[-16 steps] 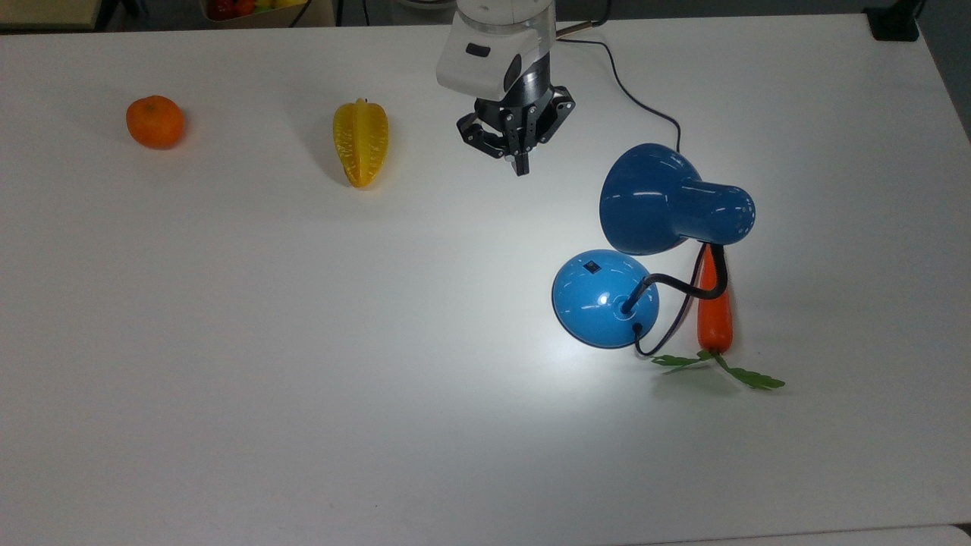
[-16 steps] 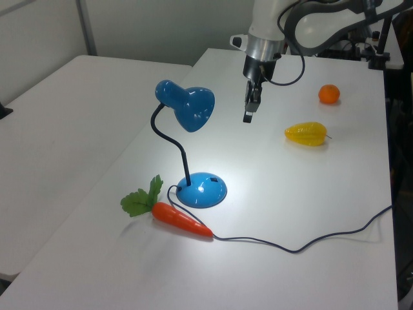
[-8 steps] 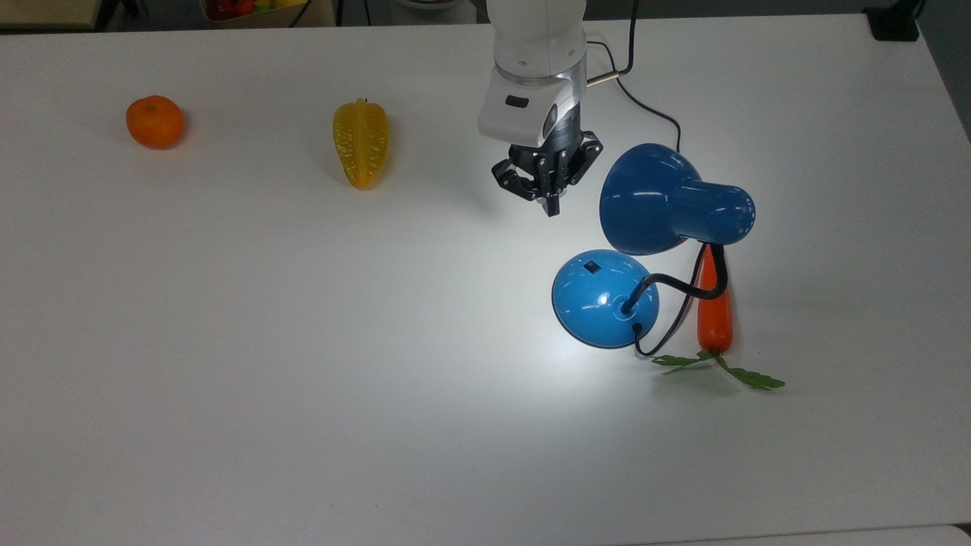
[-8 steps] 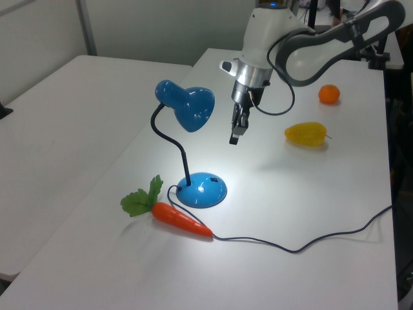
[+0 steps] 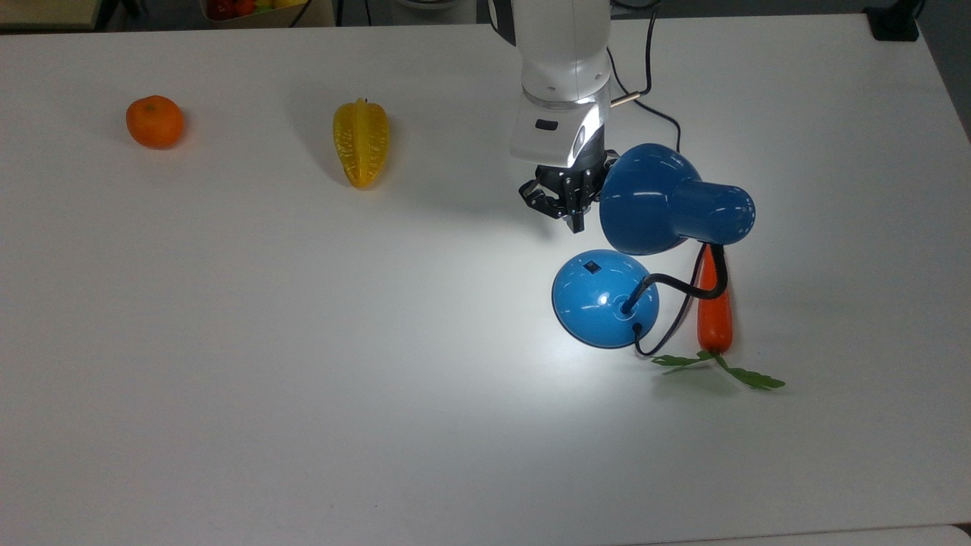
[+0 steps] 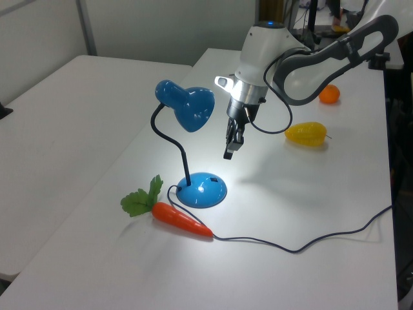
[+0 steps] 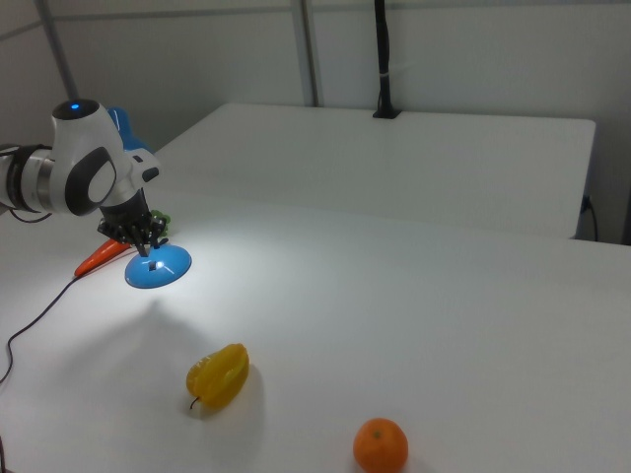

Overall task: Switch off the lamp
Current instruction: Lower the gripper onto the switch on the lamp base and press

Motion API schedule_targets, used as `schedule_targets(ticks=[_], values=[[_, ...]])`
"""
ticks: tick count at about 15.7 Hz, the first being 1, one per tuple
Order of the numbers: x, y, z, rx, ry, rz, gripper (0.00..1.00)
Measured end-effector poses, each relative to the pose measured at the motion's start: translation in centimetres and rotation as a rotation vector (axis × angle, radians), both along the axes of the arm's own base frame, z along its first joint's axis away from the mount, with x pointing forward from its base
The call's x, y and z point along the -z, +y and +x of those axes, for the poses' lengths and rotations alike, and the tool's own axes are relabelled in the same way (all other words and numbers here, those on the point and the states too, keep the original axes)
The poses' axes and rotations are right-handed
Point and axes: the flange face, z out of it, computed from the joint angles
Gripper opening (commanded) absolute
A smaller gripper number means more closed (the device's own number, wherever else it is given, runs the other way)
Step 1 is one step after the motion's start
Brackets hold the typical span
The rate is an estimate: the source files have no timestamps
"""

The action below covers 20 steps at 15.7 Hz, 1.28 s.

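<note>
The blue desk lamp is lit and throws a bright patch on the white table. Its glossy shade hangs on a black gooseneck over the round domed base. A small black switch sits on the base's far side in the top view. My gripper is shut, points down, and hovers just above the switch, beside the shade's rim, apart from the base.
An orange carrot with green leaves lies next to the base, under the gooseneck. The lamp's black cord trails across the table. A yellow starfruit and an orange lie further off on the top view's left.
The arm has come across the table toward the lamp and dropped lower, bringing the shut gripper from beyond the shade to just above the base's switch. The lamp stays lit.
</note>
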Motion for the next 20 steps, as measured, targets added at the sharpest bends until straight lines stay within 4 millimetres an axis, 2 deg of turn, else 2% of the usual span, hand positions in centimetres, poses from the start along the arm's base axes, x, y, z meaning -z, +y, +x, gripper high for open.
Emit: schedule_targets(ticks=[7,20], values=[[2.2,0.9,0.6,-0.002,-0.043,0.016,0.00],[5.0,1.2,0.9,-0.002,-0.033,0.016,0.00]])
